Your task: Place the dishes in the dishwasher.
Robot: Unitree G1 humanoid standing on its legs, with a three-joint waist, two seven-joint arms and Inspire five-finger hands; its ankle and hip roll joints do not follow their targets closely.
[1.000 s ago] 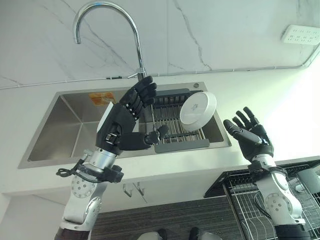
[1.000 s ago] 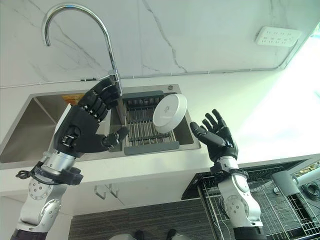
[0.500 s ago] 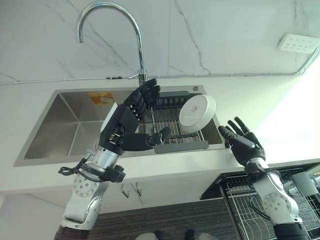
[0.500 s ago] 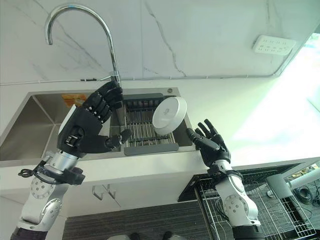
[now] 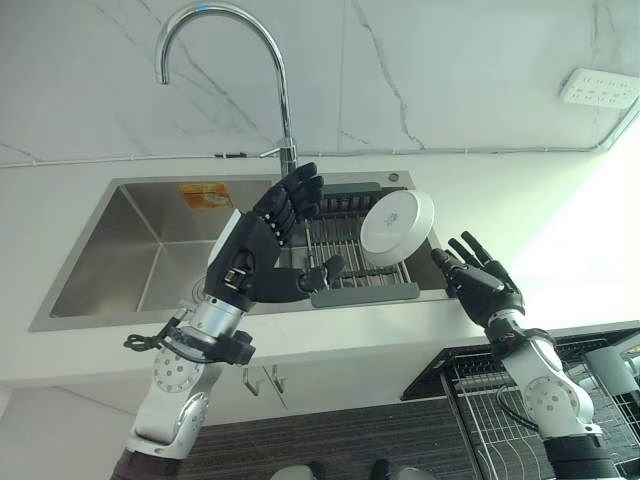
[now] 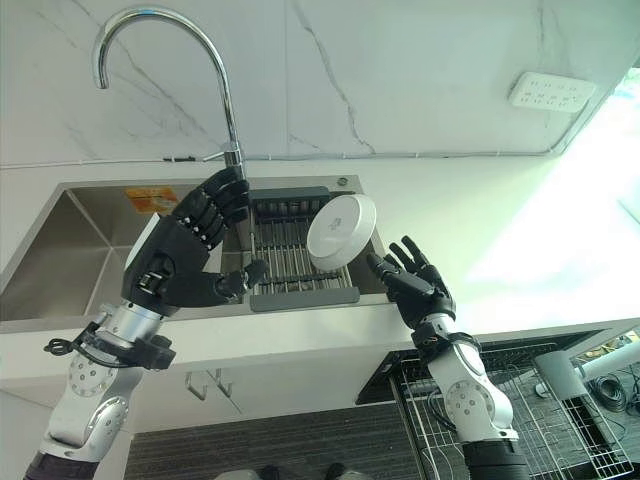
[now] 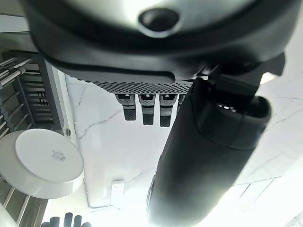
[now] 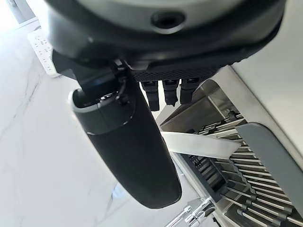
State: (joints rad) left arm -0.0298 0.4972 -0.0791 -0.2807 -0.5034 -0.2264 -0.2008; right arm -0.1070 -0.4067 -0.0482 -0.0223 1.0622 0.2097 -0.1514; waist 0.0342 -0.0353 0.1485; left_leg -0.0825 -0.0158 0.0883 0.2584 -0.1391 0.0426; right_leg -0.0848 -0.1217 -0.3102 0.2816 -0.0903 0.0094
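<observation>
Since the white plate [image 5: 396, 221] leans upright in the sink's drying rack [image 5: 345, 245], both the left hand [image 5: 262, 243] and right hand [image 5: 482, 287] hover empty, fingers spread, the right one nearing it for a grasp

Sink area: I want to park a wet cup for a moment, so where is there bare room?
The sink basin left of the left hand is bare. So is the counter right of the sink, out to the wall. The drying rack is partly taken: a white plate leans in it, with the open right hand close beside.
</observation>
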